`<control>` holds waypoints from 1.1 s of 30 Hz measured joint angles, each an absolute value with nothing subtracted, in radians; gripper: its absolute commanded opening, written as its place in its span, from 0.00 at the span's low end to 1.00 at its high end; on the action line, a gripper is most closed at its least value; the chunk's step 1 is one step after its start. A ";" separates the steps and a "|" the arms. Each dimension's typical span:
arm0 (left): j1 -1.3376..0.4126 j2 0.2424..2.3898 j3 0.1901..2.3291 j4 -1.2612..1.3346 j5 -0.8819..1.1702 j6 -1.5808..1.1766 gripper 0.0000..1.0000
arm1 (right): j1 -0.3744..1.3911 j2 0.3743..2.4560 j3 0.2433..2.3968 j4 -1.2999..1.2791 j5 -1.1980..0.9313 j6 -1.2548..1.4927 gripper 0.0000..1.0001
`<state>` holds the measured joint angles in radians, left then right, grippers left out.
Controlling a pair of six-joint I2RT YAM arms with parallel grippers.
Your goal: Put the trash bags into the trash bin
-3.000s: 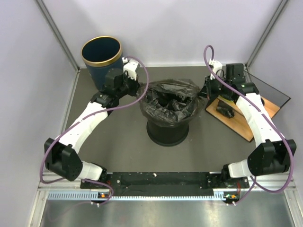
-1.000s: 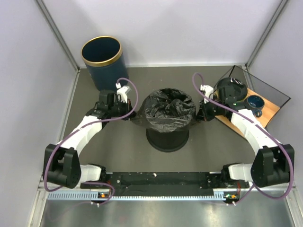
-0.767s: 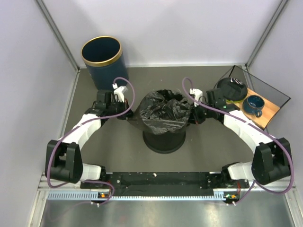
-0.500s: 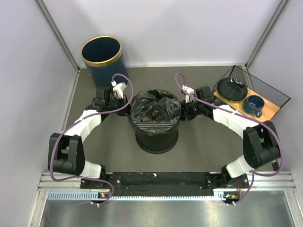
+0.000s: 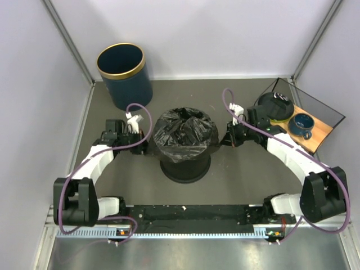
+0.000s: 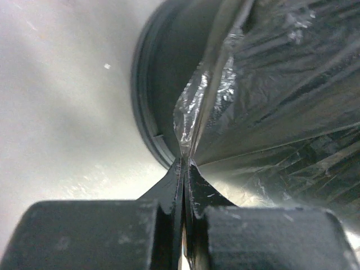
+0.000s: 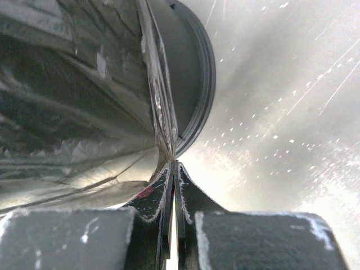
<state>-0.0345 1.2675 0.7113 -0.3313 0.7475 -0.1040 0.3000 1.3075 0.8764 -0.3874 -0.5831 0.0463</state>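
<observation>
The glossy black trash bag is draped over the top of a black round container at the table's middle. My left gripper is shut on the bag's left edge, low beside the container. My right gripper is shut on its right edge. The left wrist view shows the film pinched at my gripper. The right wrist view shows the film pinched at my gripper. The navy, gold-rimmed trash bin stands at the back left, apart from both grippers.
A wooden board at the right holds a black round object and a small blue cup, with a dark panel behind. The enclosure walls stand close at the left, right and back.
Both grippers have come down the container's sides with the bag's edges. In the last half second the left gripper moved left and the right gripper moved right, stretching the bag.
</observation>
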 measured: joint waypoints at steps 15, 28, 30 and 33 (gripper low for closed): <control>-0.035 0.885 0.609 -0.344 0.881 0.209 0.02 | 0.300 1.147 0.827 -0.478 -0.611 -0.061 0.00; -0.020 0.891 0.780 -0.562 0.778 0.578 0.79 | 0.259 1.082 0.868 -0.593 -0.679 -0.287 0.82; -0.013 0.844 0.815 -0.591 0.782 0.599 0.79 | 0.259 1.038 0.911 -0.614 -0.706 -0.332 0.81; -0.011 0.770 0.868 -0.651 0.799 0.645 0.77 | 0.268 1.018 0.967 -0.619 -0.749 -0.387 0.80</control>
